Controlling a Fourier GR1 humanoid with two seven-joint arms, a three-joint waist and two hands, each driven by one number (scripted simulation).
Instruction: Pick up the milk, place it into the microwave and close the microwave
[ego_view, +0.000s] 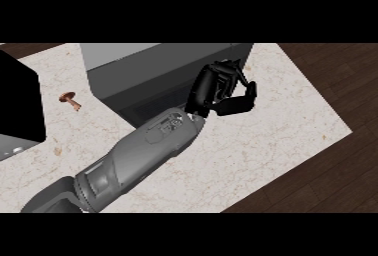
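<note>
The marble counter (280, 135) fills most of what I see, with the grey microwave (148, 70) at its far side and a black appliance (18, 100) at my left edge. My forearm (140, 155) crosses the counter toward the microwave's front. I take this for my left hand (221, 92); its fingers are curled at the microwave's corner, around nothing I can see. The milk shows nowhere, perhaps already inside. I judge closing to be what's left. A small brown mushroom (70, 98) lies left.

No text, label or number can be read anywhere.
</note>
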